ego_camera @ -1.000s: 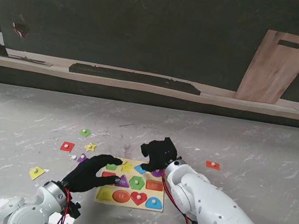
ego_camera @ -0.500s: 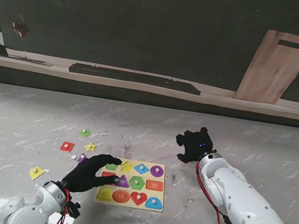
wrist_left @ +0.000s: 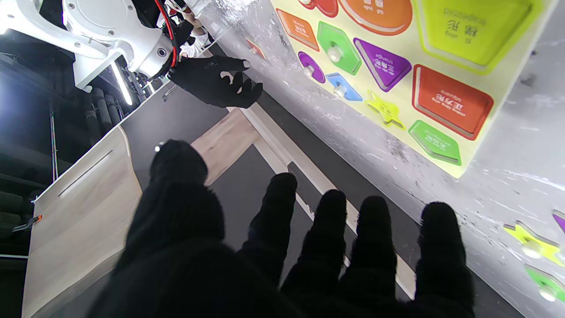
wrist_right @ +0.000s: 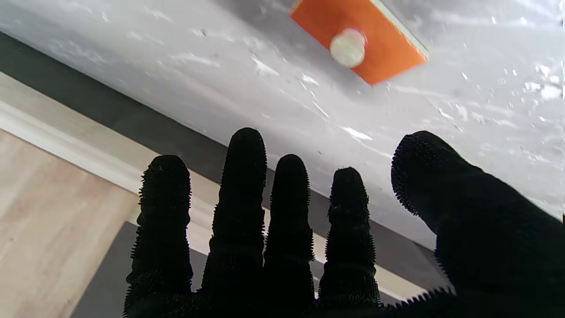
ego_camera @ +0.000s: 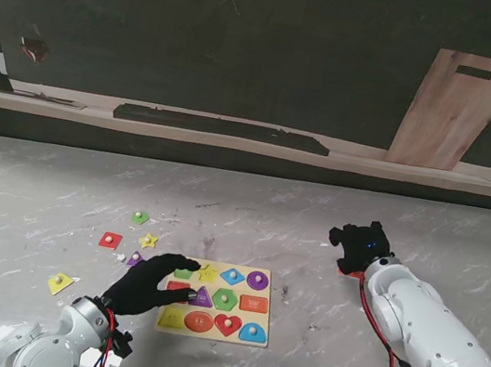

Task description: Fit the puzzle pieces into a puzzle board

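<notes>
Right hand (ego_camera: 362, 246) open, fingers (wrist_right: 245, 176) spread, holding nothing, hovering over orange piece (wrist_right: 358, 39) on the surface (ego_camera: 444, 236), well right of puzzle board (ego_camera: 217, 300). Left hand (ego_camera: 151, 285) open too, empty, fingertips over board's left edge. Loose pieces: yellow star (ego_camera: 149, 241), red square (ego_camera: 111, 239) left of board.

Small printed labels stand on the board's (wrist_left: 507, 101) pieces in the left wrist view, shown upside down: white lettering on the red square (wrist_left: 452, 100), purple triangle (wrist_left: 382, 59), green piece (wrist_left: 435, 142), orange oval (wrist_left: 375, 13) and lime trapezoid (wrist_left: 468, 28). All are too small and blurred to read. Nothing else carries readable text.
</notes>
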{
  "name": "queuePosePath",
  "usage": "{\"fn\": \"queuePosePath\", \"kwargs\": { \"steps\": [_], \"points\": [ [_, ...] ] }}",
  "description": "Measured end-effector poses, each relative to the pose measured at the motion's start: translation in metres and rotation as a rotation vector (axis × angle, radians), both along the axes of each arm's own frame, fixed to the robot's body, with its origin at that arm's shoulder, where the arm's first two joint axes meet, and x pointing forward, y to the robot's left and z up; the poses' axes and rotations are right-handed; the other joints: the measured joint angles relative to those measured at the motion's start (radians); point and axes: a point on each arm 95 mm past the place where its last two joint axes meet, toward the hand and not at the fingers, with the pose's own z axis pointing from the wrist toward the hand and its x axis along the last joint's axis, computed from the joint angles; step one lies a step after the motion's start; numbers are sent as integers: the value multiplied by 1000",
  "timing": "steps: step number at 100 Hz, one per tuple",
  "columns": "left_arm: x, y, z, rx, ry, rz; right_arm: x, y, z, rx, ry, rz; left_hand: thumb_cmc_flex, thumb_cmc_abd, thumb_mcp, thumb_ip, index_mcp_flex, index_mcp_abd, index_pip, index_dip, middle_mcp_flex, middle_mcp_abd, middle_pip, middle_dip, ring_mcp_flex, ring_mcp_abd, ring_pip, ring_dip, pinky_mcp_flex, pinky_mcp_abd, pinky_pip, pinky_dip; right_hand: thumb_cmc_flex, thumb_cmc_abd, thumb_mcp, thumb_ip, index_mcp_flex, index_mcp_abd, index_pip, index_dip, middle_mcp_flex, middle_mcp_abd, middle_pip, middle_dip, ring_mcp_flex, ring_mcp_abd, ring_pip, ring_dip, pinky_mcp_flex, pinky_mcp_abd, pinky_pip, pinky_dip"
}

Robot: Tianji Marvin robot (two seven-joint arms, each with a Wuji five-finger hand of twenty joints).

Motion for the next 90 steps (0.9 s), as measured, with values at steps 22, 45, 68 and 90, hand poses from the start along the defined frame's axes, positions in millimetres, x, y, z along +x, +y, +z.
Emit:
{"fn": "queuePosePath", "kwargs": {
  "steps": [22,45,68,90],
  "points": [
    [0,-1,0,0,1,-1,-3,-17,-6,-25,25,-23,0,0,0,0,10,0,2,0,0,0,0,0,0,0,0,0,0,0,0,0,-12,-12,5,0,5,0,0,-7,0,0,0,0,0,-2,6,4,12,-1,-1,0],
    [0,-1,0,0,3,1,-4,-26,-11,-37,34,-34,0,0,0,0,10,0,2,0,1,0,0,0,0,0,0,0,0,0,0,0,-18,-12,5,0,5,0,0,-7,0,0,0,0,0,-10,16,6,22,-16,-2,0],
    [1,-2,0,2,5,0,-2,-28,-15,-40,42,-34,0,0,0,0,10,0,2,0,1,0,0,0,0,0,0,0,0,0,0,0,-18,-8,5,0,8,-3,9,-7,1,-12,0,0,0,-11,16,13,25,-16,-3,0],
    [1,-2,-1,5,6,5,0,-32,-21,-35,41,-58,0,1,0,0,10,0,2,0,1,0,0,0,0,0,0,0,0,0,0,0,-17,18,5,0,45,-9,23,-7,24,-23,1,0,0,-12,18,13,35,-17,-3,0]
  ]
}}
